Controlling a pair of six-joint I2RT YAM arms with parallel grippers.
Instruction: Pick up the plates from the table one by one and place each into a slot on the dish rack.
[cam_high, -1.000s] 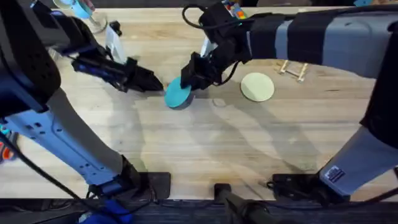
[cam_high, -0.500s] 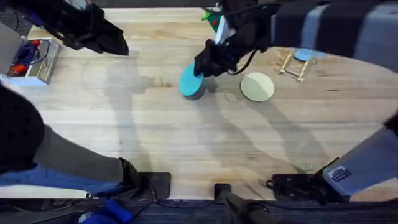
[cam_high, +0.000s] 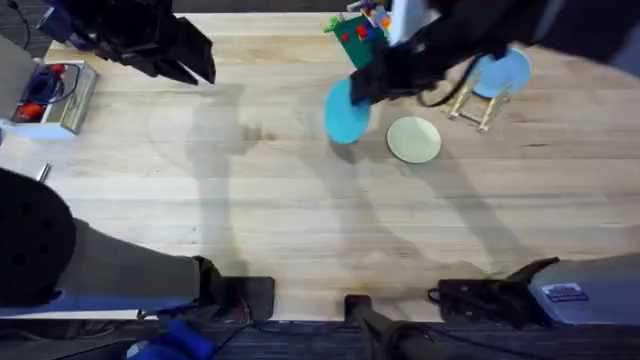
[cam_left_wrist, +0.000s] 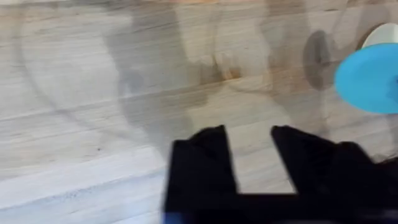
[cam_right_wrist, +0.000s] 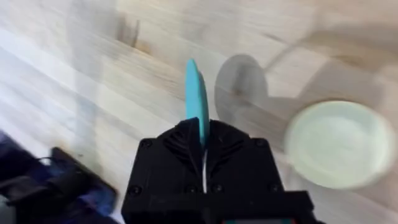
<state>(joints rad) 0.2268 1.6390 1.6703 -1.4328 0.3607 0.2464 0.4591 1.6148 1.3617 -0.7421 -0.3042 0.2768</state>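
— What's the right gripper (cam_right_wrist: 202, 134) got?

— The teal plate (cam_high: 347, 111), pinched edge-on and lifted off the table (cam_high: 300, 230).

— And around it?

— The pale yellow-green plate (cam_high: 414, 139) lies flat just beside it. The dish rack (cam_high: 476, 106) stands beyond that, a sky-blue plate (cam_high: 503, 72) in it.

— The left gripper (cam_left_wrist: 249, 140)?

— Fingers spread, holding nothing, well apart from the plates over bare wood.
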